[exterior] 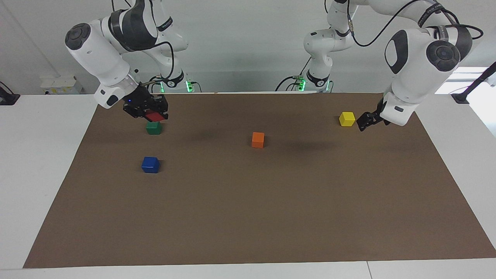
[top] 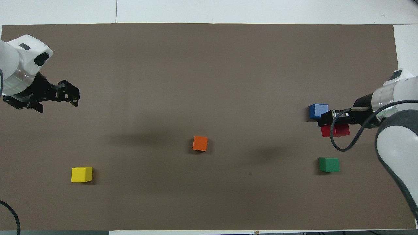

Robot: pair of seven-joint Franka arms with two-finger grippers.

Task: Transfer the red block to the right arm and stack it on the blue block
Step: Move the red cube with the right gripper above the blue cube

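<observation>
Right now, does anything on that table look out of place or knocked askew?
Nothing stands out. The blue block, green cube, orange cube and yellow cube sit flat and apart on the brown mat. The right gripper holds the red block in the air; the left gripper moves high above the mat.

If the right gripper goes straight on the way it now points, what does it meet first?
The right gripper, shut on the red block, points down; probably the blue block or the mat beside it, though depth is unclear.

The blue block (exterior: 150,164) lies on the worktop (exterior: 248,217), farther from the robots than the green block (exterior: 154,127); the orange block (exterior: 257,140) sits mid-worktop; the yellow block (exterior: 347,119) lies toward the left arm's end.
</observation>
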